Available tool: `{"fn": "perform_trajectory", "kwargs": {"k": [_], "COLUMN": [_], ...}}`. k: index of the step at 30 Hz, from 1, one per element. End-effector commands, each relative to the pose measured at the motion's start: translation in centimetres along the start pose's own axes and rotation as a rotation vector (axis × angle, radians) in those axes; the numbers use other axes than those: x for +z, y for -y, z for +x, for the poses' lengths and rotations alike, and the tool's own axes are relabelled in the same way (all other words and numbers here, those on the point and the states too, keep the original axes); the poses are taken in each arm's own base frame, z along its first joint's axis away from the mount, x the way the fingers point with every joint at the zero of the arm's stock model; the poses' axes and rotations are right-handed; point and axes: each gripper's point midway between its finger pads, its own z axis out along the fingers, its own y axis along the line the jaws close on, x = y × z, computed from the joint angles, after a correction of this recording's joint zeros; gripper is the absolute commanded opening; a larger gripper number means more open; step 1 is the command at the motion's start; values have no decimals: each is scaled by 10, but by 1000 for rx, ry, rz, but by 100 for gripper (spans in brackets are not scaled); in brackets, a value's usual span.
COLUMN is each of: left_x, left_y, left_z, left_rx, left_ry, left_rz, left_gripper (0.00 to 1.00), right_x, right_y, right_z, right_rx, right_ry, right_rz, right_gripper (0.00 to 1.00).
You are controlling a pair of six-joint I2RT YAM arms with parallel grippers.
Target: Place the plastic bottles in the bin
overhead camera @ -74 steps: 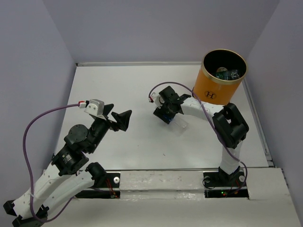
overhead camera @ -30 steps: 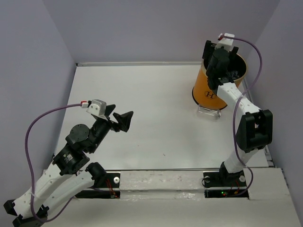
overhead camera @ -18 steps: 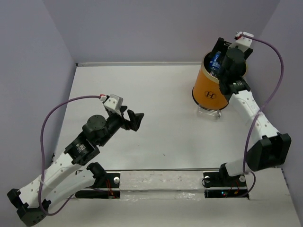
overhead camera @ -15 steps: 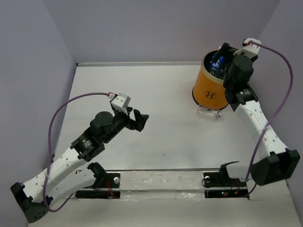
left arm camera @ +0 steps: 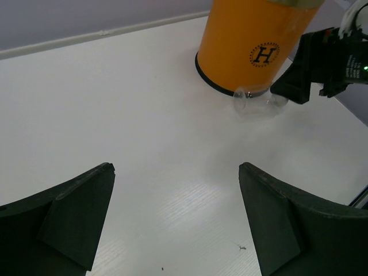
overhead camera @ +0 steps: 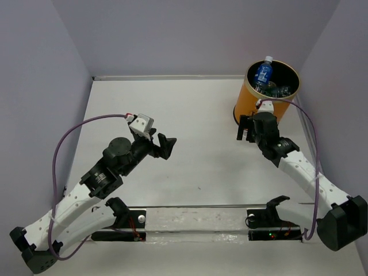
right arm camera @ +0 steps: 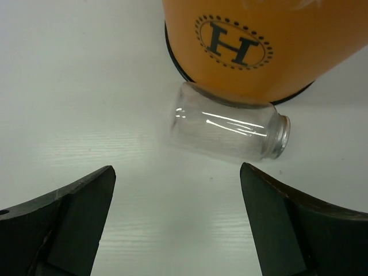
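1. The bin (overhead camera: 248, 102) stands at the far right corner of the white surface (overhead camera: 190, 109), close to the back edge and the right wall (overhead camera: 339, 86). A wide stretch of surface runs leftward from it.
2. Counted: one bin, one bottle outside it, two arms.
3. Inside the bin, a blue-labelled bottle (overhead camera: 264, 72) stands upright, poking above the far rim. More clear bottles (overhead camera: 277, 89) lie beside it in the black interior, but their number is not clear.
4. A clear unlabelled bottle (right arm camera: 227, 129) lies on its side against the bin's black base band, below the H mark (right arm camera: 233, 49). Its silver cap is on.
5. The right gripper (right arm camera: 176, 169) sits just in front of the bin, facing that bottle, its fingers spread wide with nothing between them.
6. The left gripper (left arm camera: 175, 172) hovers well left of the bin, pointing towards it, its fingers wide apart and empty.
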Motion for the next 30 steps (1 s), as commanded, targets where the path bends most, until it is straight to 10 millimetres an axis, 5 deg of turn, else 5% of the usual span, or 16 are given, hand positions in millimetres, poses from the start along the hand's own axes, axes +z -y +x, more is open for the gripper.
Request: {"fn": "perform_trajectory", "kwargs": {"k": [1,11,18,30], "left_x": [-13,-55,-64,-73], "left_y": [-4,7,16,14], "left_z": [-25,-67,-73,-79], "left_rx": [14,-23,-27,-33], "left_ry": [85,267,289,329], "left_rz": [-13,76,128,131], "left_gripper": [99,99,99,99], "right_x": [6,47,57,86], "right_y": [15,22,25,4], "right_z": [16,70,50,53], "right_rx": [-210,-771,-925,-1062], "right_ry": [-138,-346,-246,-182], "right_rz": [111,234,259,187], "right_gripper": [95,98,100,100]}}
